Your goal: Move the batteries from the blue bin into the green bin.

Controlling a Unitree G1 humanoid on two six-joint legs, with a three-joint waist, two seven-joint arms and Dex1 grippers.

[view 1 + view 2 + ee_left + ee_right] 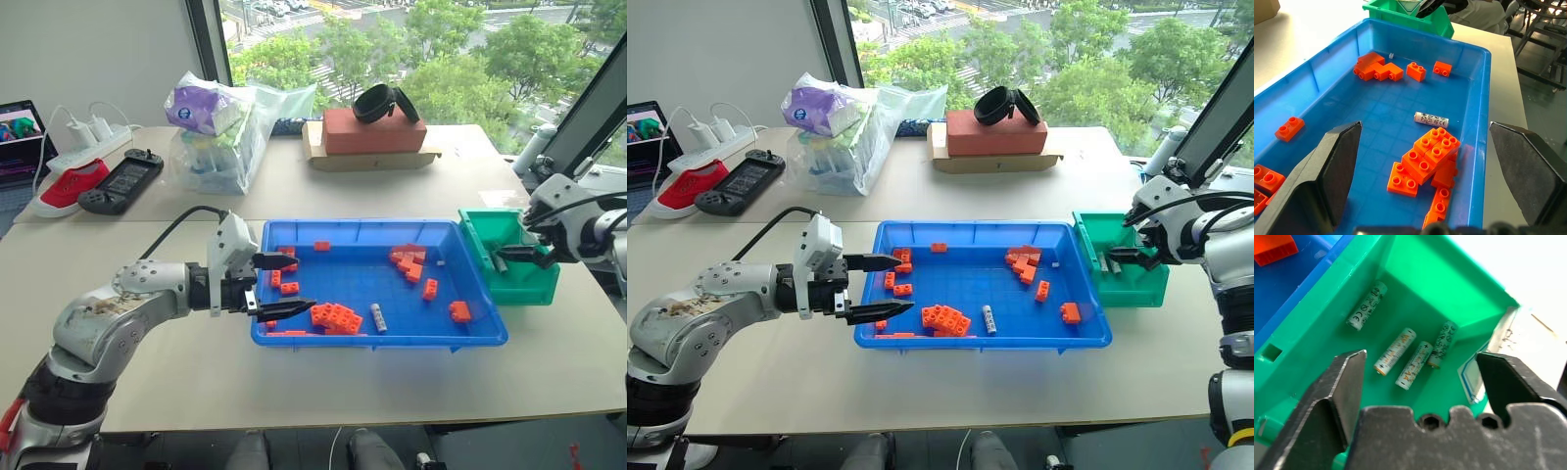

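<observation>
Beige tabletop point(196, 382) carries the blue bin point(294, 338), where one battery point(378, 317) lies close to orange bricks point(336, 316), so the wide left pincer point(277, 285) might pinch a brick instead, while the empty, wide right pincer point(1418, 382) hangs over four batteries point(1395, 351) in the green bin point(534, 284).

Blue bin point(1475, 93): glossy, smooth plastic.
Green bin point(1415, 293): smooth plastic, slight sheen.
Batteries point(1395, 351): pale printed wrap, metallic ends.
Toy bricks point(1426, 156): orange studded plastic, semi-gloss.
Fingers point(1327, 169): matt black, finely textured.
Table point(323, 382): matt, smooth, pale surface.
</observation>
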